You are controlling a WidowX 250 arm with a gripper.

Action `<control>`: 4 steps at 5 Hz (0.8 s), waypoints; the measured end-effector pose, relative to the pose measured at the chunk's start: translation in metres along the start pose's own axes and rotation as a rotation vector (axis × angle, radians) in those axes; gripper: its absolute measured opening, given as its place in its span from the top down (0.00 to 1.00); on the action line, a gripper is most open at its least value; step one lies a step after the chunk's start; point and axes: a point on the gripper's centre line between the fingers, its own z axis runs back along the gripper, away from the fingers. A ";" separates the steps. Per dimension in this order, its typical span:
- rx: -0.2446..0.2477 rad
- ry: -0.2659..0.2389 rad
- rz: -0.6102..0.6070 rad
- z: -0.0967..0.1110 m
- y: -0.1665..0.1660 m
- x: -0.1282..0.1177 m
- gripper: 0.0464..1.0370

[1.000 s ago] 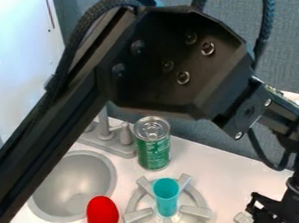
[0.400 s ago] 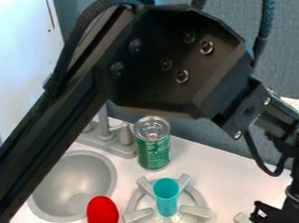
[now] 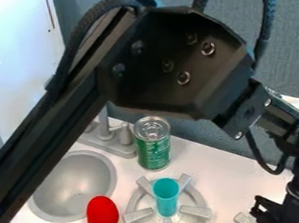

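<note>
At the lower right edge of the camera view hangs my black gripper [image 3: 274, 213], its lower part cut off by the frame. A grey knob-like piece [image 3: 243, 221] lies just left of it. The teal cup [image 3: 166, 197] stands upright on the grey burner grate [image 3: 139, 215], some way left of the gripper. Behind the cup stands a green can [image 3: 153, 144] with a silver top. A red plush item with a green end [image 3: 102, 213] lies between the grate and the sink.
The grey round sink [image 3: 75, 185] is at the left, with a grey faucet [image 3: 104, 128] behind it. A blue-grey partition [image 3: 286, 44] rises behind the white counter [image 3: 243, 174]. My arm crosses above from left to right.
My wrist and gripper first shifted slightly, then moved a little back. The cup, can and red item have stayed in place.
</note>
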 end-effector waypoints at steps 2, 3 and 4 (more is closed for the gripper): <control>0.044 0.024 0.028 -0.007 0.008 0.004 0.38; -0.005 0.023 0.023 -0.008 0.009 0.005 0.31; -0.062 0.009 0.031 -0.013 0.016 -0.002 0.07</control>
